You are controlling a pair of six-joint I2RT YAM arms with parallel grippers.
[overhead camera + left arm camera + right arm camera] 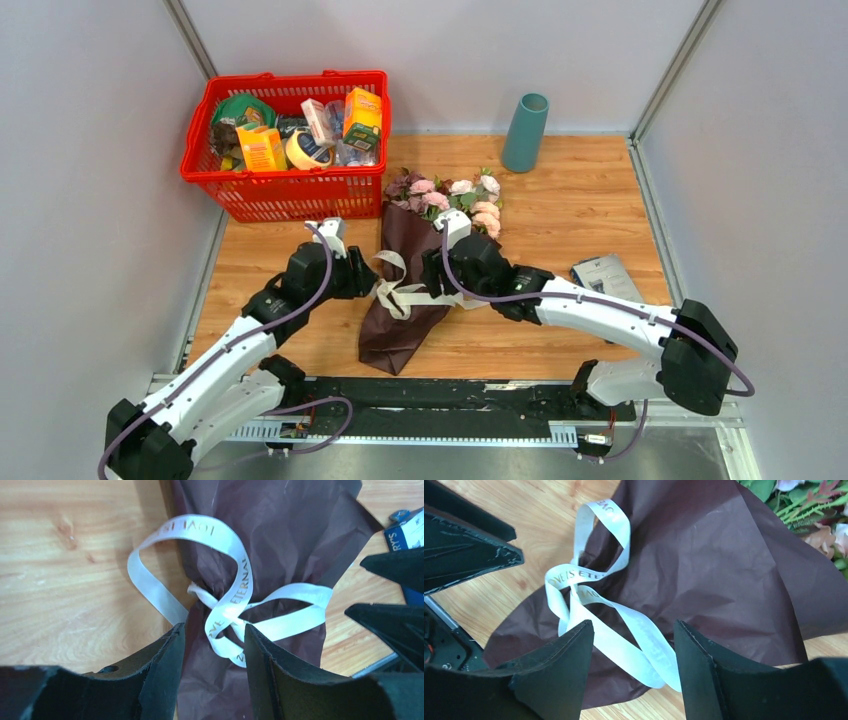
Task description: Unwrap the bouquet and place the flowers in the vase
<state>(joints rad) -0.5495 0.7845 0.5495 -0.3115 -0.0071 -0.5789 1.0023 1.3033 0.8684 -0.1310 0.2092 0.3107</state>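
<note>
The cream ribbon (244, 575) reads "LOVE IS ETERNAL" in gold; the blue packet (407, 532) shows "RY'S".

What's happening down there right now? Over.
Both jaws open, straddling the ribbon. Bouquet lying flat, paper on, ribbon looped round. Vase upright at back, nothing blocking it.

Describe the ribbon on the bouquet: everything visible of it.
The ribbon is a flat cream band, satin-looking, printed with gold lettering. It is knotted round the pinched waist of the burgundy paper, with slack loops and long tails lying over the paper and the wooden table. The left pincer and the right pincer, both open, straddle strands without clamping them.
</note>
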